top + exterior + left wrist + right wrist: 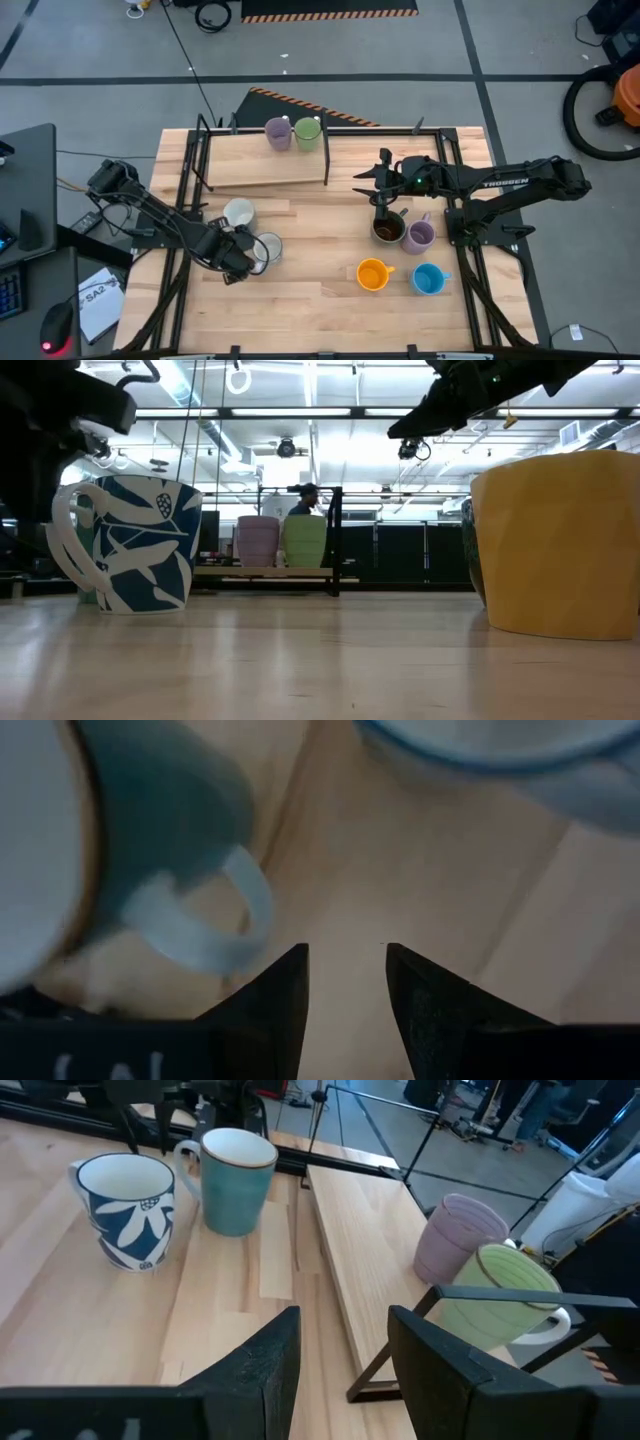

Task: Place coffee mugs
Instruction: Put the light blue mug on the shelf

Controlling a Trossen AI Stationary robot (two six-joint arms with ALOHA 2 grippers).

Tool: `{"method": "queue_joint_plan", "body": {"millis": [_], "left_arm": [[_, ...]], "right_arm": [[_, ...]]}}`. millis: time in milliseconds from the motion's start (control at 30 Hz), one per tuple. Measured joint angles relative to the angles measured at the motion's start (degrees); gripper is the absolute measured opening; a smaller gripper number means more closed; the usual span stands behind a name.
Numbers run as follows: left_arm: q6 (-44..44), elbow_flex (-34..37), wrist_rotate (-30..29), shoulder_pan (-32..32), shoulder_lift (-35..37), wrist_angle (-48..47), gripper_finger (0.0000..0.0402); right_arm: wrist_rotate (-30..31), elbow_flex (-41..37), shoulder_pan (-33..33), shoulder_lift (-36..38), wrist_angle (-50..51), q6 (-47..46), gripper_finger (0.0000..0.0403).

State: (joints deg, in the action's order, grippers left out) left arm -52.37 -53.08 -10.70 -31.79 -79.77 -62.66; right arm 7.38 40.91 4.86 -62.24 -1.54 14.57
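A lilac mug [278, 133] and a green mug [308, 132] stand on a raised wooden shelf [260, 165] at the table's far side. A pale teal mug with a white inside [238, 212] and a white mug with a blue leaf pattern [267, 247] stand on the table's left half. My left gripper [243, 262] is low beside them and open; the teal mug's handle [205, 925] lies just beyond its fingers [345, 952]. On the right half stand a dark brown mug [388, 230], a second lilac mug [420, 236], an orange mug [373, 274] and a blue mug [428, 279]. My right gripper [383, 197] hovers open on the far side of the brown mug, facing the shelf [343, 1315].
The shelf rests on black metal legs [400, 1345], and black frame rails [190, 200] run along both table sides. Bare wood lies in the table's middle and along its near edge [300, 310]. The orange mug [560, 540] and the patterned mug [130, 545] stand nearest the low camera.
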Motion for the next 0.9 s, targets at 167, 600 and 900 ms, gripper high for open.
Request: {"method": "queue_joint_plan", "body": {"millis": [167,600,900], "left_arm": [[0.0,-2.6,1.2,-0.1,0.0,1.4,0.0141],[4.2,2.6,-7.2,-0.3,0.0,3.8,0.0141],[-0.1,4.8,-7.1,-0.3,0.0,-1.6,0.0141]], "right_arm": [[0.0,0.0,0.0,0.0,-0.1,0.0,0.0158],[-0.2,0.0,0.0,0.0,-0.5,0.0,0.0158],[-0.3,0.0,0.0,0.0,-0.5,-0.5,0.0158]]}}
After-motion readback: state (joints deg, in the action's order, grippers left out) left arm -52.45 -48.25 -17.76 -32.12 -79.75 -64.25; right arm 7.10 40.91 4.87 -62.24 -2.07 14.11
